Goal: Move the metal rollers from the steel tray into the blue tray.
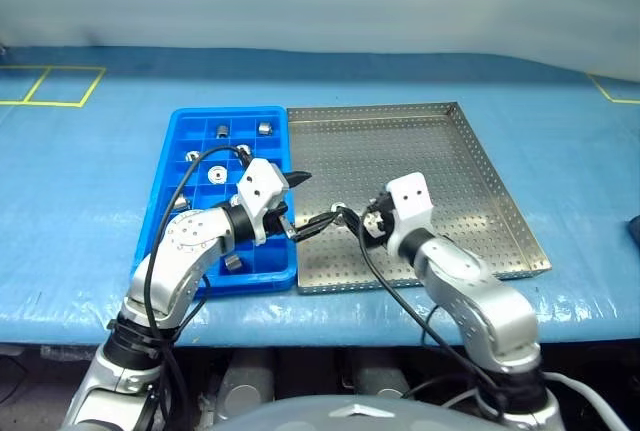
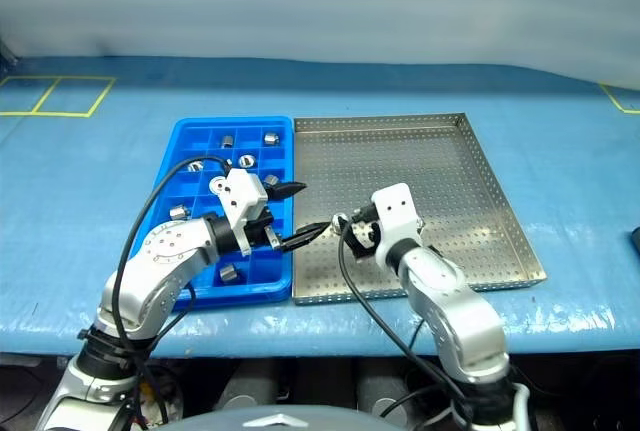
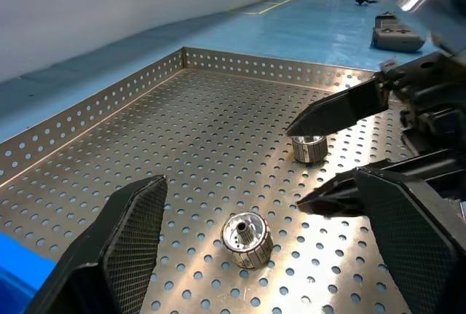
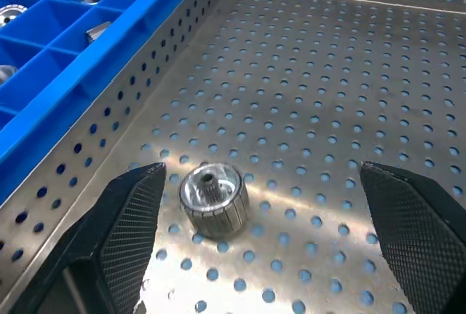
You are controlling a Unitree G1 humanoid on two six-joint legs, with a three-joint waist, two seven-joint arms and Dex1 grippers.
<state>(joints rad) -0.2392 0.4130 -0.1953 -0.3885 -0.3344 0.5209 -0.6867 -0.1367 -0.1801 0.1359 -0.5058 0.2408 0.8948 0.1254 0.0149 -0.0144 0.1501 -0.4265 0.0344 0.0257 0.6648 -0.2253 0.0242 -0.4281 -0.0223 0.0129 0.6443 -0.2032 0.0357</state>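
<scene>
The steel tray (image 1: pixel 420 151) lies on the blue table cover, with the blue tray (image 1: pixel 228 112) along its left side. Several metal rollers (image 1: pixel 222 131) sit in the blue tray's compartments. Two rollers stand on the steel tray's perforated floor near its front left corner. One roller (image 3: pixel 247 240) lies just ahead of my left gripper (image 3: pixel 258 183), which is open and pointing across the tray's left rim. The same roller (image 4: pixel 212 197) sits between the fingers of my open right gripper (image 4: pixel 262 170), nearer one finger and untouched. Both grippers face each other closely.
Yellow tape lines (image 1: pixel 60 86) mark the table cover at the far left. A dark object (image 1: pixel 634 226) shows at the right edge. Black cables (image 1: pixel 180 186) loop off both wrists. The steel tray's low perforated rim (image 4: pixel 138 88) separates the two trays.
</scene>
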